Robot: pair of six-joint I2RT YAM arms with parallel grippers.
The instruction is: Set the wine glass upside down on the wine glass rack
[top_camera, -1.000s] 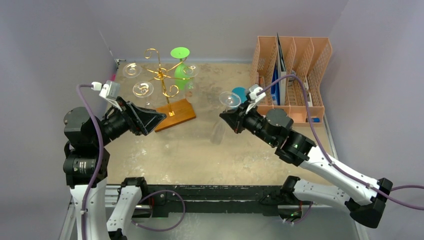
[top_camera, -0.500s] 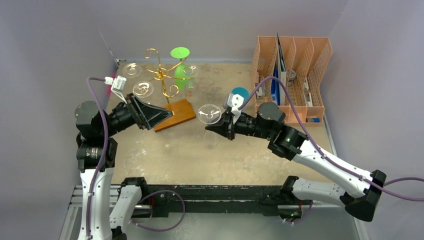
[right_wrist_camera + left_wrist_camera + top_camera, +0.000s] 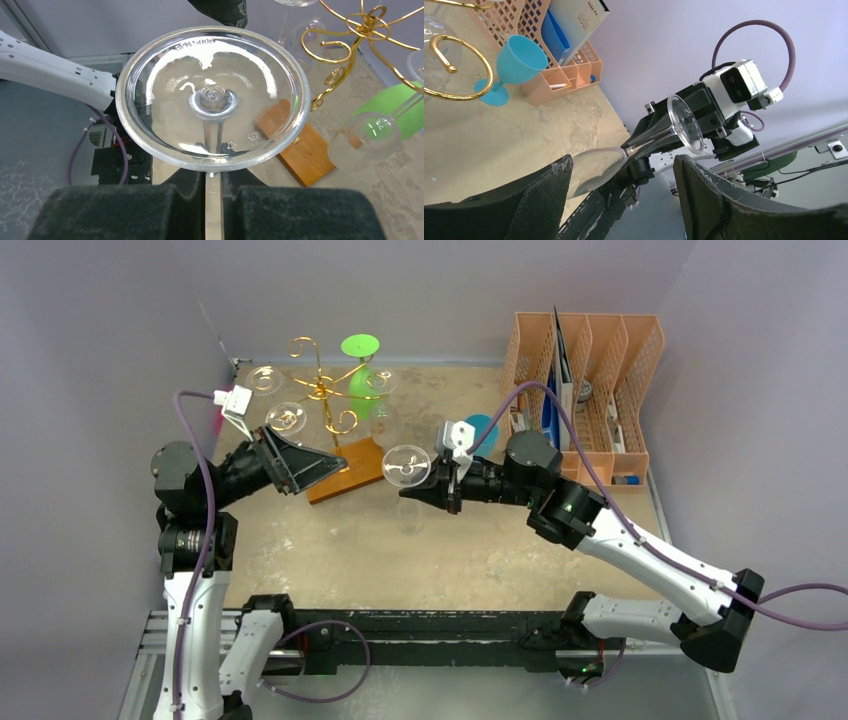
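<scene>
Left gripper (image 3: pixel 325 467) is wide open and holding nothing, hanging by the near end of the rack's wooden base and pointing at the glass. The wine glass rack (image 3: pixel 322 390) stands toward the worktop's far left corner. The wine glass (image 3: pixel 407 464) is in the air just right of that base, foot up, bowl down, stem a bit tilted. Right gripper (image 3: pixel 428 490) is clamped on the stem. The spirals lie left of the glass and farther back, so I'd guess it heads that way. The left arm's nearer the rack.

Light was soft and even; shadows lay faint on the desk (image 3: pixel 330 540); glare streaked the wine glass (image 3: pixel 250 80); the right tool (image 3: pixel 213 182) looked blurred.
</scene>
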